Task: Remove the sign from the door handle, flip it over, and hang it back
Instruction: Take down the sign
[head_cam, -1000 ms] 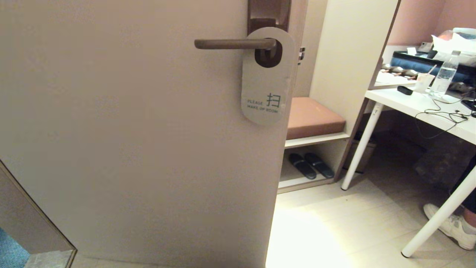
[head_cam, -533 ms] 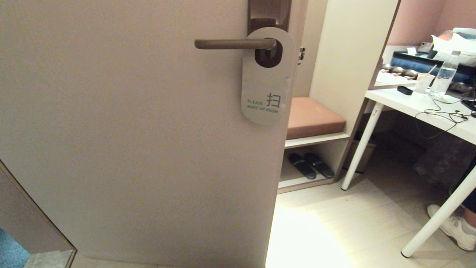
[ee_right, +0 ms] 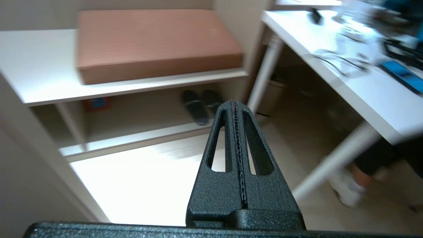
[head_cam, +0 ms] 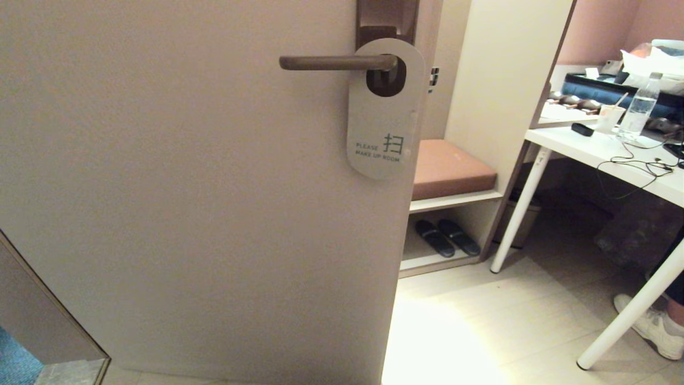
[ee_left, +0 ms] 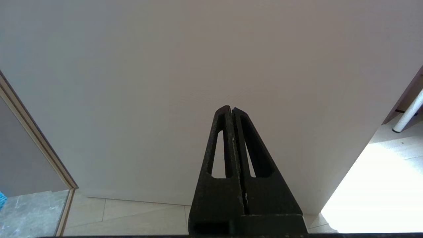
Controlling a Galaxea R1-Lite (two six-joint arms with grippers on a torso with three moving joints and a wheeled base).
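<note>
Sign (head_cam: pixel 382 115) hangs on the door handle (head_cam: pixel 336 63), its big hole looped over the lever close to the dark backplate (head_cam: pixel 386 18), pale grey "PLEASE MAKE UP ROOM" face towards us; we judge the task not yet begun, since nothing touches the card. Our left hand (ee_left: pixel 231 110) is low in front of the plain door (head_cam: pixel 187 187), fingers pressed together and empty; our right hand (ee_right: pixel 235 105) is likewise closed on nothing, pointing past the door edge towards the pink cushion (ee_right: pixel 155 43) on the shelf and the slippers (ee_right: pixel 201 104) beneath; neither hand shows in the head view.

Risks as we see them: the card is thin and lies flat against the door, so a hand arriving closed may only push it sideways or crease it; we would have to part the fingers first and take an edge. The hole must slide the whole length of the lever to its free end; pulling straight outwards could tear the card. It also hangs close to the door's edge, so a swing may knock it or move the door; a dropped card would land on the floor (head_cam: pixel 481 331).
</note>
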